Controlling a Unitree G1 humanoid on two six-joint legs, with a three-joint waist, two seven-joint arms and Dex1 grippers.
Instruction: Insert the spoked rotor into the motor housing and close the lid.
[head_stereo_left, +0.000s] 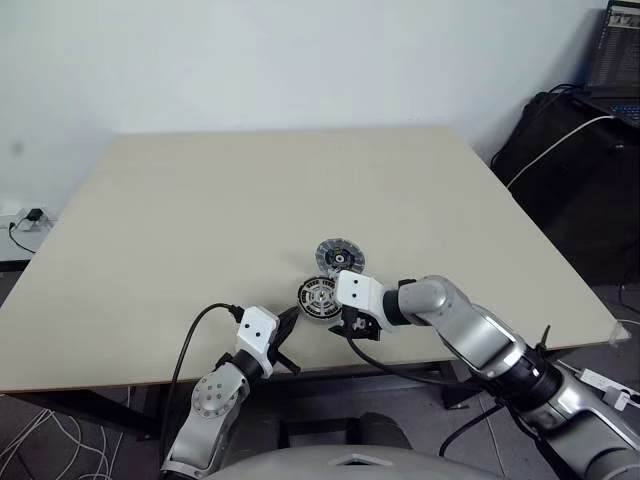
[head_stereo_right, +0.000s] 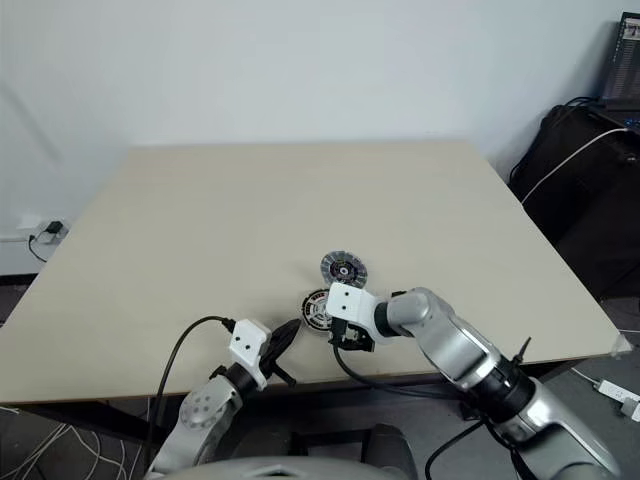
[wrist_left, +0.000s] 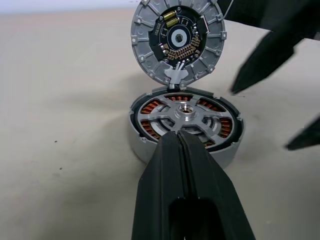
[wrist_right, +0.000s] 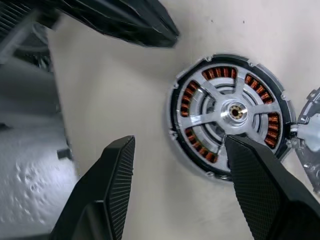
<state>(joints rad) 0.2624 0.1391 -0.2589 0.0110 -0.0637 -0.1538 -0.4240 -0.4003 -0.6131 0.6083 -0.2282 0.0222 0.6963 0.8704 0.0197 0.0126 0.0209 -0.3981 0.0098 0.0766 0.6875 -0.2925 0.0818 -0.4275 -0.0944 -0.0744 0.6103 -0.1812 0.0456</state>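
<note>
Your right gripper (wrist_right: 175, 190) hangs with fingers spread wide above the beige table (head_stereo_left: 200, 200), the motor housing (wrist_right: 230, 115) lying just beyond one fingertip, outside the gap. Your left gripper (wrist_left: 179, 142), fingers pressed together, points at the housing's near rim. The spoked rotor (wrist_left: 186, 114) sits inside (silver spokes over copper-brown windings, dark rim around). The lid (wrist_left: 179, 40) lies open just behind, ribbed rim and dark centre facing up, near the table's front edge.

Even, soft light is cast across the table (head_stereo_left: 200, 220); shadows stay faint. Motion blur is seen along nearby dark fingers (wrist_left: 270, 45).
</note>
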